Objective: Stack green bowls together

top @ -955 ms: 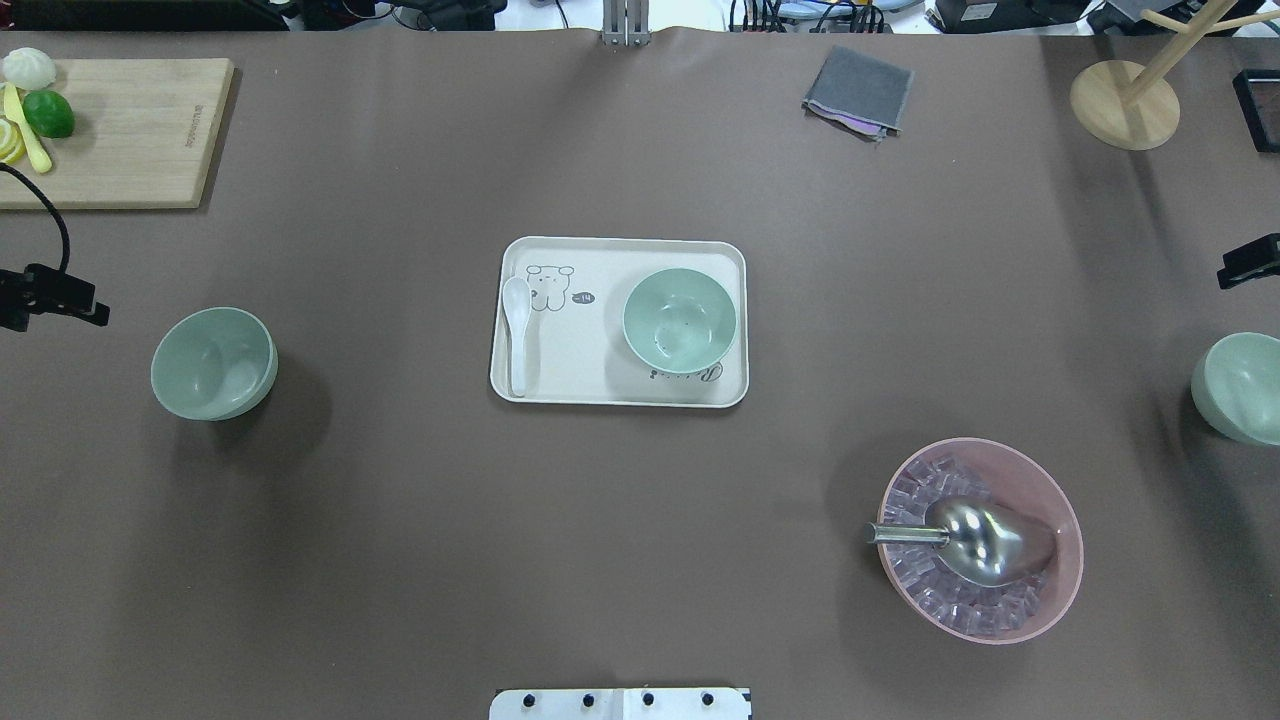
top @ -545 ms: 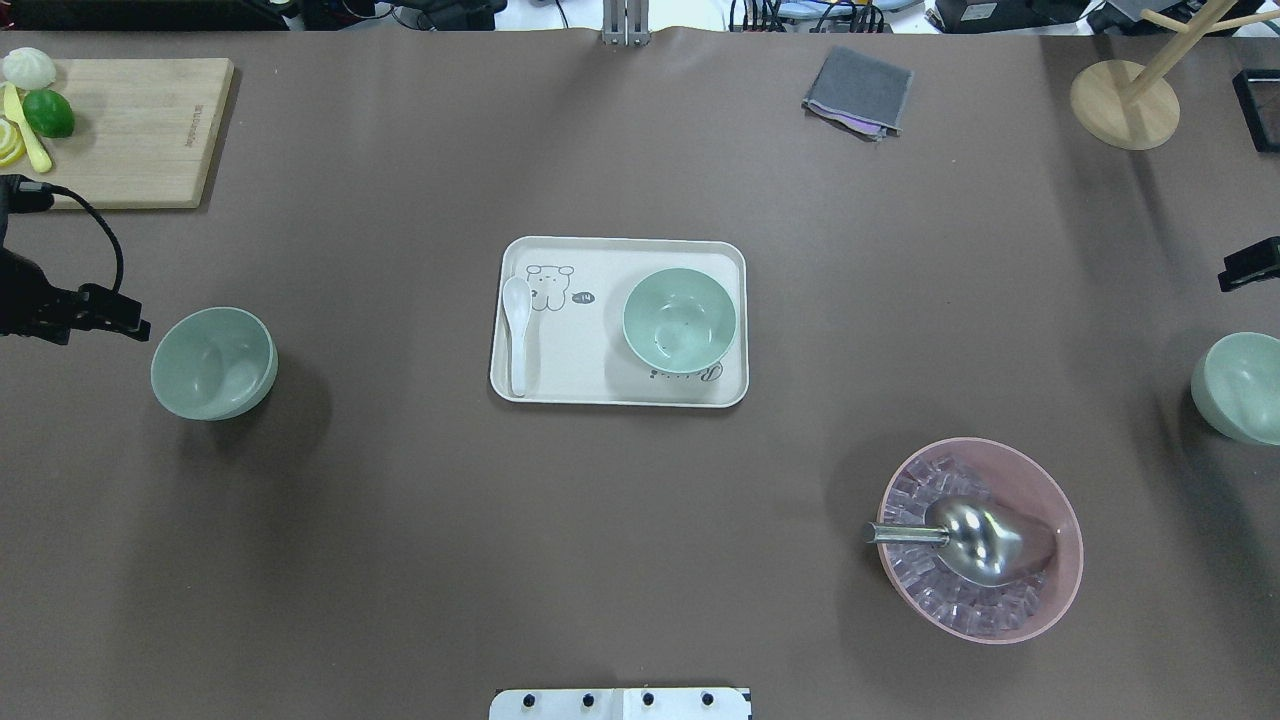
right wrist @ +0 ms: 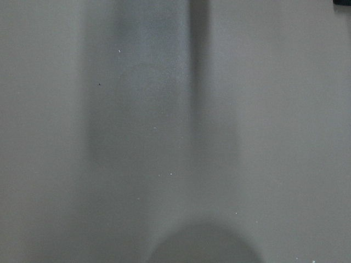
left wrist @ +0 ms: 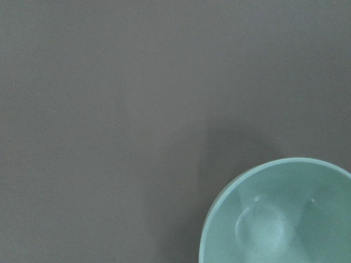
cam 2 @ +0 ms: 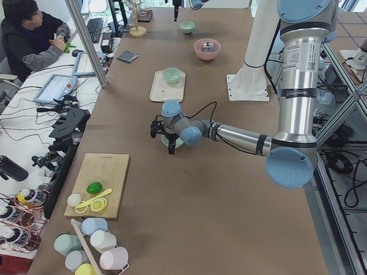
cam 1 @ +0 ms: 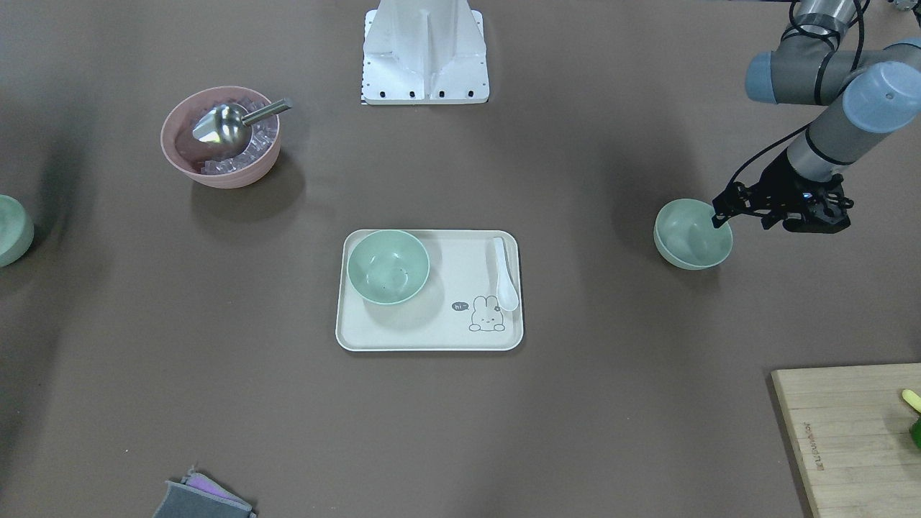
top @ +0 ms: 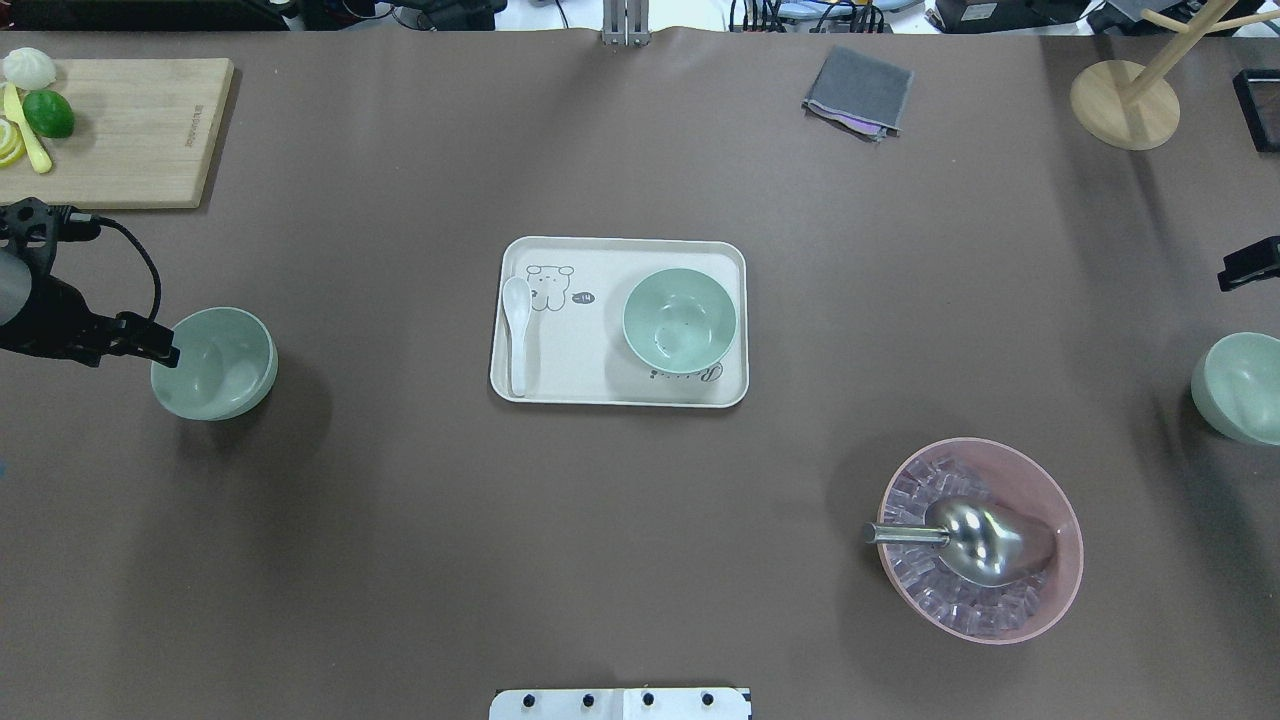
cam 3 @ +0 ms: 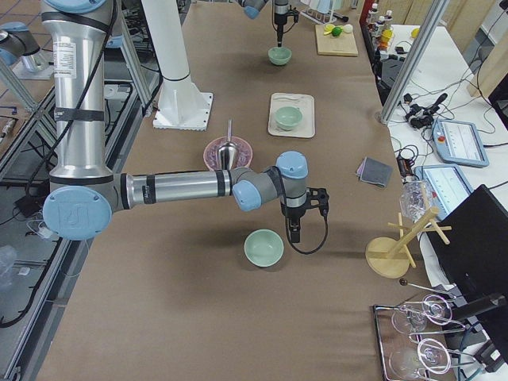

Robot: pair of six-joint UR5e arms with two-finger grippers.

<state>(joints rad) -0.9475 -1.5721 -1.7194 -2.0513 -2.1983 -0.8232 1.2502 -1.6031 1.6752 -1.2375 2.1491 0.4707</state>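
Note:
Three pale green bowls stand apart. One bowl (top: 214, 362) is at the table's left, one (top: 680, 320) sits on the cream tray (top: 560, 385), and one (top: 1240, 387) is at the right edge. My left gripper (top: 50, 325) points down just left of the left bowl (cam 1: 692, 234). One of its black fingers reaches the bowl's rim. I cannot tell how its jaws stand. The left wrist view shows only part of that bowl (left wrist: 285, 219). My right gripper (cam 3: 295, 232) hangs beside the right bowl (cam 3: 263, 248), apart from it, and I cannot tell its state.
A white spoon (top: 516, 335) lies on the tray. A pink bowl (top: 1060, 560) holds ice and a metal scoop (top: 960, 535). A cutting board (top: 120, 130) with fruit is at the far left. A grey cloth (top: 858, 92) and a wooden stand (top: 1124, 104) are at the far right.
My left arm has come in from the left edge towards the left bowl, and one of its fingers now reaches the rim. The right arm and all three bowls have not moved.

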